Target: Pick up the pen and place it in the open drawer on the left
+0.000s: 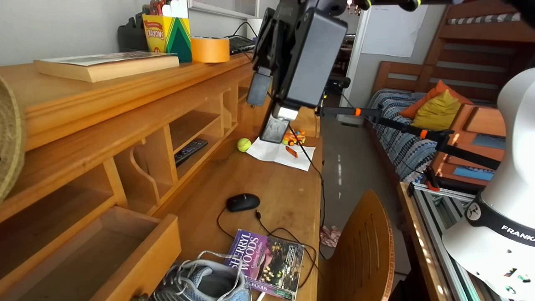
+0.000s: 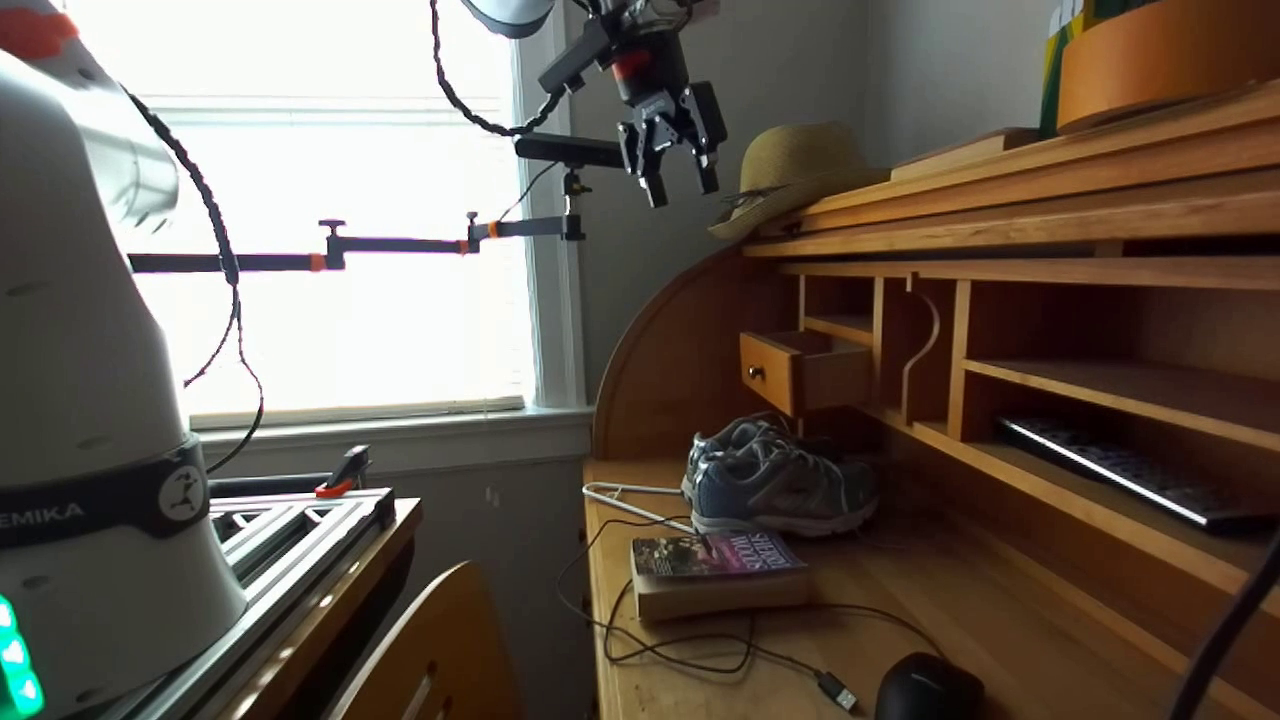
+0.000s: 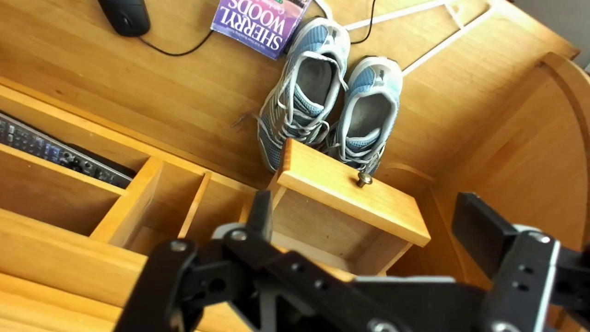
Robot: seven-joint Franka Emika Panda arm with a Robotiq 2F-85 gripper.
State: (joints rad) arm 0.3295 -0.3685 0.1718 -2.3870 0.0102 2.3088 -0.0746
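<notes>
The open drawer is light-brown wood with a small round knob. It is pulled out below the desk's upper shelf; its front shows in both exterior views (image 1: 144,265) (image 2: 768,372) and in the wrist view (image 3: 352,191). Its visible inside holds only tiny specks. My gripper shows in both exterior views (image 1: 266,109) (image 2: 682,185), raised well above the desktop. In the wrist view the gripper (image 3: 368,219) has its fingers wide apart with nothing between them, and the drawer appears below and between them. The pen shows in one exterior view; it is small and orange and lies on the white paper at the far end of the desk.
A pair of grey-blue shoes (image 3: 299,87) stands on the desktop beside the drawer. A purple book (image 1: 267,261), a black mouse (image 1: 243,202) with cables and a white hanger (image 2: 640,500) lie near. A straw hat (image 2: 795,170) rests on the top shelf. A chair (image 1: 361,251) stands at the desk.
</notes>
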